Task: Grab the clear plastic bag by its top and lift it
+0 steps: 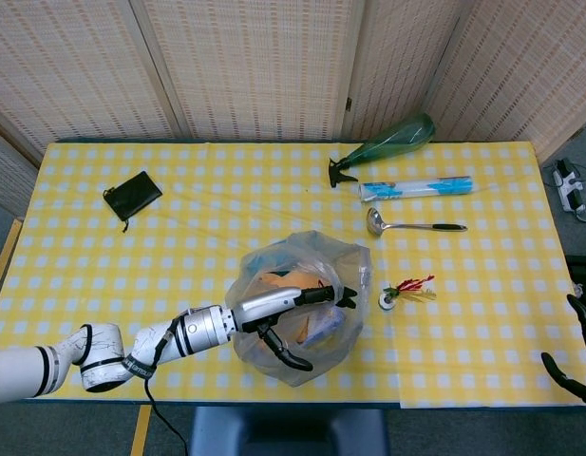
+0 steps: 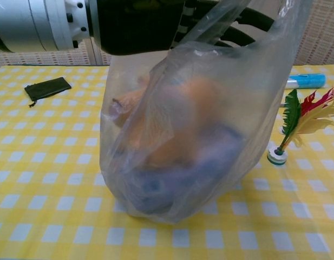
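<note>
The clear plastic bag (image 1: 348, 269) stands on the yellow checked table near the front edge, with an orange soft toy and bluish items inside. In the chest view the bag (image 2: 177, 141) fills the middle, its bottom on the cloth. My left hand (image 1: 297, 302) reaches from the left across the bag's mouth, fingers stretched out into the loose top plastic and thumb hanging apart below. The chest view shows the left hand (image 2: 156, 24) at the bag's top, the film draped over its fingers (image 2: 253, 19). My right hand (image 1: 582, 356) shows partly at the lower right edge, fingers apart, holding nothing.
A feathered shuttlecock (image 1: 406, 290) (image 2: 296, 122) stands just right of the bag. Further back lie a ladle (image 1: 411, 225), a blue-and-white tube (image 1: 416, 187) and a green spray bottle (image 1: 387, 142). A black pouch (image 1: 133, 195) lies at the far left.
</note>
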`<control>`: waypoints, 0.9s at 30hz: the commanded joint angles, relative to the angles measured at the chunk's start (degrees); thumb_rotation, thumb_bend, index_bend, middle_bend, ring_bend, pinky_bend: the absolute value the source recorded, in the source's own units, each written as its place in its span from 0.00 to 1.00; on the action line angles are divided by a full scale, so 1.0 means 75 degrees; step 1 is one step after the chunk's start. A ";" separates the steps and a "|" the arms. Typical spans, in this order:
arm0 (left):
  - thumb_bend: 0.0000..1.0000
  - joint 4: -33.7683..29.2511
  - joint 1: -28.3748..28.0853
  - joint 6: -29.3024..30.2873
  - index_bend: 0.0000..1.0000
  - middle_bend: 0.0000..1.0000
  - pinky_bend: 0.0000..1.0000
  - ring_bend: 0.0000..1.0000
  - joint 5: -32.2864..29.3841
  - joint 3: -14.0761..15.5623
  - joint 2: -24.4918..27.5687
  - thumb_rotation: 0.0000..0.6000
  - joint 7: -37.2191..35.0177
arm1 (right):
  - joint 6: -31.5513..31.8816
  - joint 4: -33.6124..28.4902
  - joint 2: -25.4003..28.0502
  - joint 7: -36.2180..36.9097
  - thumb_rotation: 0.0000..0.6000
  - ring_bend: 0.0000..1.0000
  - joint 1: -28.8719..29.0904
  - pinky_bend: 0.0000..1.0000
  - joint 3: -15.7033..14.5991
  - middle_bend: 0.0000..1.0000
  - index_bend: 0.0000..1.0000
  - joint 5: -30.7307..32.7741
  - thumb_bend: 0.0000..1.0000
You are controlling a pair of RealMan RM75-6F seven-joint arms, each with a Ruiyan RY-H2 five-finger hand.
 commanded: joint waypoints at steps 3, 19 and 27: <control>0.10 0.0213 -0.0333 0.0126 0.05 0.21 0.15 0.19 0.0196 0.0093 -0.0010 0.62 -0.1074 | -0.0080 -0.0037 0.0016 0.0003 1.00 0.00 0.0025 0.00 0.0056 0.00 0.00 0.0111 0.31; 0.10 0.1366 -0.1304 0.0481 0.04 0.28 0.11 0.20 0.0713 0.0565 -0.0677 0.38 -0.3628 | -0.0171 0.0076 0.0072 0.0351 1.00 0.00 0.0035 0.00 0.0214 0.00 0.00 0.0352 0.31; 0.10 0.2014 -0.1605 0.1201 0.05 0.28 0.15 0.21 0.0948 0.0762 -0.0903 0.38 -0.4972 | -0.0244 0.0147 0.0081 0.0454 1.00 0.00 0.0001 0.00 0.0260 0.00 0.00 0.0517 0.31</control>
